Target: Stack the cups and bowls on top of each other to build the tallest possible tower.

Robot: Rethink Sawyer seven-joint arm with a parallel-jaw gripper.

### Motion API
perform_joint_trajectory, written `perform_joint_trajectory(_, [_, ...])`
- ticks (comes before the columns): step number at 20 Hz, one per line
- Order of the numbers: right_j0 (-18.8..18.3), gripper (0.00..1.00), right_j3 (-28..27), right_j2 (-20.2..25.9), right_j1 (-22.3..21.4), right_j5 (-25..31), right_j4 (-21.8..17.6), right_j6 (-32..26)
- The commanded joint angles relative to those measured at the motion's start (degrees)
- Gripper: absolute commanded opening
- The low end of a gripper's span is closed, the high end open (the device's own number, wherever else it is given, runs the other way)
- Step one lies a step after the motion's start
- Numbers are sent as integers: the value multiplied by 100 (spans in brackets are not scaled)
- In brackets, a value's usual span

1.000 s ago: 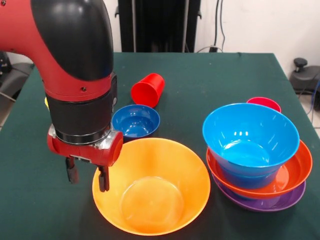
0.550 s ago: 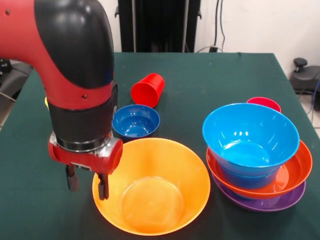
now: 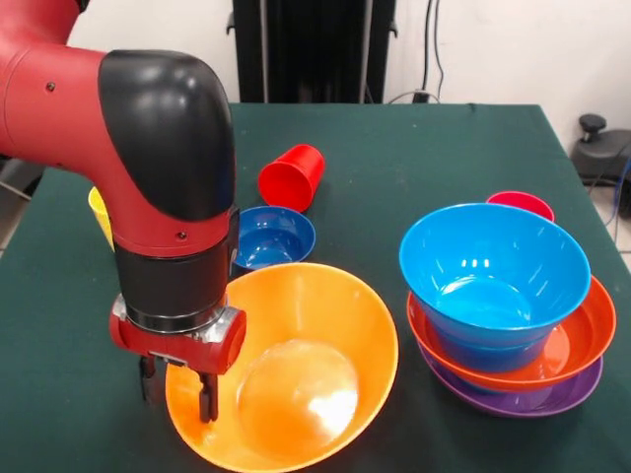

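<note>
Now gripper (image 3: 177,392) astride near rim of tilted orange bowl (image 3: 296,365), fingers open, 1 inside, 1 outside; tower (image 3: 508,315) well apart, opposite side.

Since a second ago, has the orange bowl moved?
Yes. The orange bowl has tipped and slid toward the picture's left, its rim now overlapping the small blue bowl, with the gripper straddling its left rim.
</note>
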Motion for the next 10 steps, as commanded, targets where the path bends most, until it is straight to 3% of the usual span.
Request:
perform_joint_trajectory(1, [90, 100, 482, 223, 126, -171, 48, 801])
perform_joint_trajectory(6, [102, 100, 430, 188, 169, -187, 16, 672])
perform_joint_trajectory(7, [126, 0, 413, 141, 170, -208, -4, 668])
perform_joint_trajectory(10, [166, 0, 368, 72, 178, -207, -47, 671])
